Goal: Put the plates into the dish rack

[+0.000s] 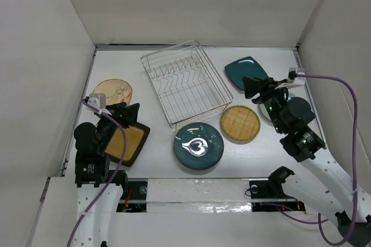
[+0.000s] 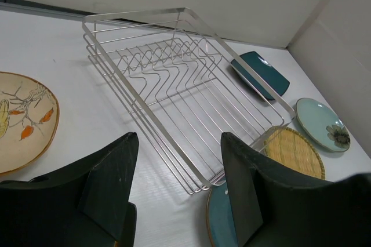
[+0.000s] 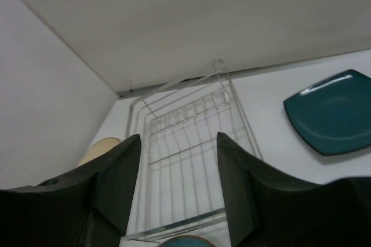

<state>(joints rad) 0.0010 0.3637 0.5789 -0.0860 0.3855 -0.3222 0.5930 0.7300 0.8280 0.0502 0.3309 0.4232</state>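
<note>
The silver wire dish rack [image 1: 184, 79] stands empty at the middle back. Around it lie the tan plate with a drawing [image 1: 113, 91], the mustard square black-rimmed plate [image 1: 130, 142], the glossy round teal plate [image 1: 199, 145], the yellow woven plate [image 1: 240, 123] and the dark teal squarish plate [image 1: 244, 72]. The pale green plate [image 2: 322, 124] is mostly hidden under my right arm in the top view. My left gripper [image 1: 124, 115] is open and empty above the mustard plate. My right gripper [image 1: 255, 87] is open and empty, raised between the dark teal and woven plates.
White walls close the table at the back and both sides. The left wrist view shows the rack [image 2: 174, 64], the tan plate [image 2: 23, 119] and the dark teal plate [image 2: 261, 73]. The right wrist view shows the rack [image 3: 191, 142] and the dark teal plate [image 3: 333, 111].
</note>
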